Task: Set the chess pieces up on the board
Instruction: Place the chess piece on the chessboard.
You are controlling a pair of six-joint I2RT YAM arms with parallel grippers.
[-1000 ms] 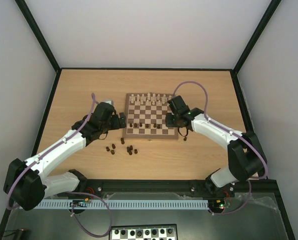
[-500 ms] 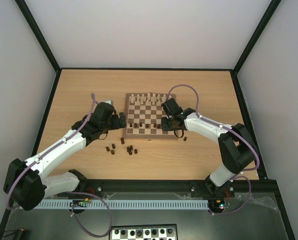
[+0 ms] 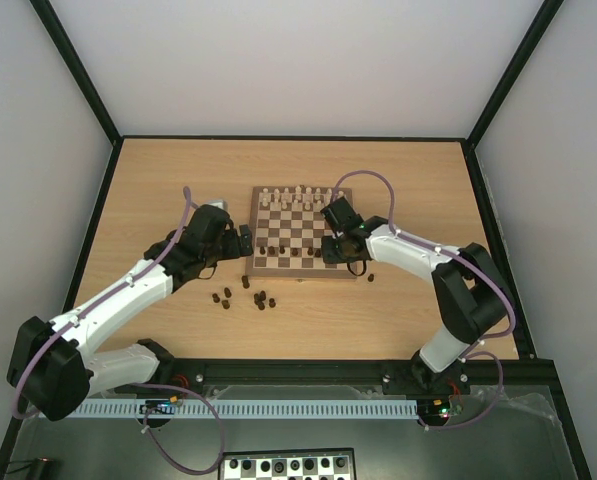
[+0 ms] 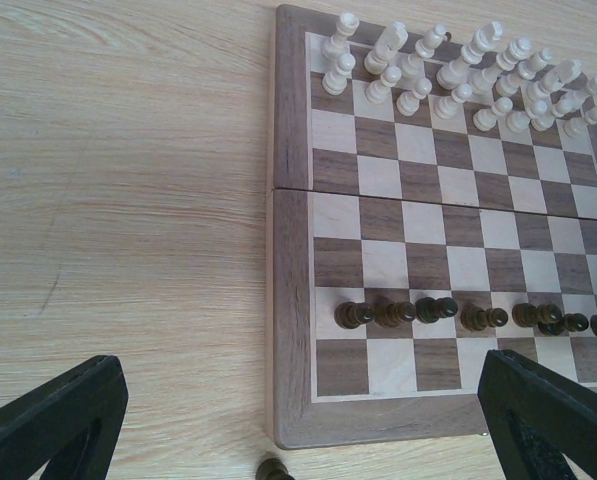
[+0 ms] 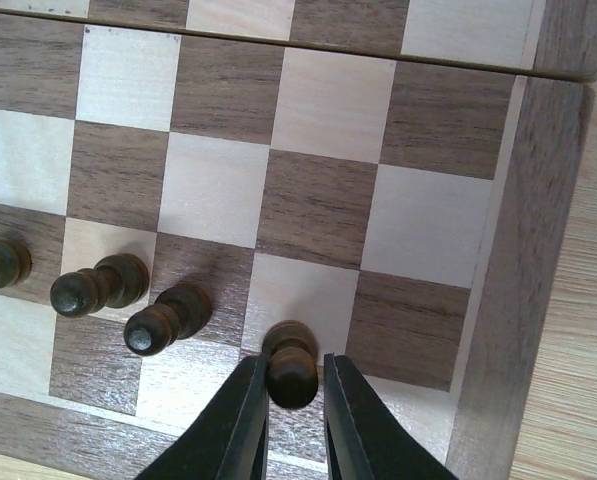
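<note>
The wooden board [image 3: 300, 268] lies mid-table. Several dark brown pawns [image 4: 418, 312] stand in its second near row. My right gripper [image 3: 332, 249] is over the board's near right part. In the right wrist view the right gripper [image 5: 296, 372] is slightly open around a dark pawn [image 5: 291, 362] whose base rests on a light square next to two other dark pawns [image 5: 168, 318]. My left gripper [image 3: 243, 240] hovers open and empty at the board's left edge, and its fingers [image 4: 53, 420] stand wide apart. Several loose dark chess pieces [image 3: 243, 295] lie on the table near the board's front left corner.
Pale cream chessmen [image 3: 298, 195] fill the board's far rows and also show in the left wrist view [image 4: 458, 70]. One dark piece [image 3: 371, 277] lies off the board's near right corner. Another dark piece [image 4: 273, 468] lies just below the board's corner. Black frame rails bound the table.
My right gripper has moved slightly left and down over the board's near right squares, with the pawn between its fingers. The left arm has not moved.
</note>
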